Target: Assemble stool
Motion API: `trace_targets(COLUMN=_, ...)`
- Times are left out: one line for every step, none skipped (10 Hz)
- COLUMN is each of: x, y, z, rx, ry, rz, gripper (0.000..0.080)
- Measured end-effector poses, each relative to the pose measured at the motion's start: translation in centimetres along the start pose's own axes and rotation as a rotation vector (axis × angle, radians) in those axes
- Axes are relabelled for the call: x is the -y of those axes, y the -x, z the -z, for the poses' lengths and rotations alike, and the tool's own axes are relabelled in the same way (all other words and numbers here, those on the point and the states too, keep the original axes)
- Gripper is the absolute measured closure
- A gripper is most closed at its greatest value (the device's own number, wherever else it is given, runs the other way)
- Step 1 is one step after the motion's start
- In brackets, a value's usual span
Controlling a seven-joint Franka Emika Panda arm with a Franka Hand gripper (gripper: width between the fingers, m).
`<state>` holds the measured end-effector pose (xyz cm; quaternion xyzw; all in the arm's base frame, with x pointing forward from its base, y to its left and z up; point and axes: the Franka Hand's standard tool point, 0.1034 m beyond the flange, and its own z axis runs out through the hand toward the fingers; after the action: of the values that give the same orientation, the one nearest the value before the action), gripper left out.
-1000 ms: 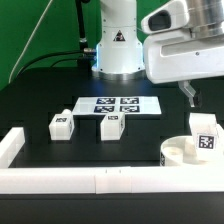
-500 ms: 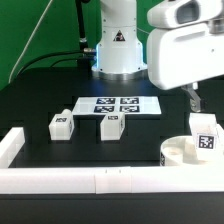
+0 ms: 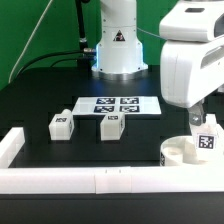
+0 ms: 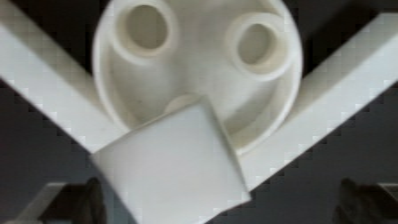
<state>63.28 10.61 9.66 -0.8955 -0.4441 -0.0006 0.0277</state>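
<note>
Black table (image 3: 40, 100): jaws wide, empty, above the upright leg (image 3: 206, 138) on the seat (image 3: 178, 153); centre your gripper (image 3: 197, 118) squarely before descending.

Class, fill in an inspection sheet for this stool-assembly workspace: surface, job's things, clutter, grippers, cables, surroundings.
Surface: black table, marker board lying flat, white rail along the near edge.
Job's things: seat disc at the exterior view's right, first leg standing on it; second leg and third leg loose near the marker board.
Clutter: nothing seen.
Grippers: gripper open, above the first leg, holding nothing.
Cables: dark cable hanging behind the table.
Surroundings: green backdrop; robot base.
</note>
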Motion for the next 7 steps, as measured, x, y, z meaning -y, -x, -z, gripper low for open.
trace_targets(x=0.1, y=0.0, z=-0.1, rx=0.001, ry=-0.002, rz=0.073, gripper=0.0150)
trace_targets(x=0.0, y=0.1, z=-0.1, rx=0.002, ry=-0.001, rz=0.134, gripper=0.0150)
trace_targets(x=-0.2, y=0.3, z=-0.2, rx=0.006, ry=0.003, rz=0.248, gripper=0.0150)
trace_targets(x=-1.1, y=-0.3, z=-0.6, rx=-0.028, ry=0.045, rz=0.305, gripper=0.0150)
trace_targets(x=-1.3, y=-0.5, z=-1.2, rx=-0.040, ry=0.059, rz=0.304, gripper=0.0150)
trace_targets(x=-1.3, y=-0.4, z=-1.6, rx=-0.043, ry=0.060, rz=0.303, gripper=0.0150)
trace_targets(x=-1.3, y=-0.3, z=-1.9, rx=-0.043, ry=0.059, rz=0.301, gripper=0.0150)
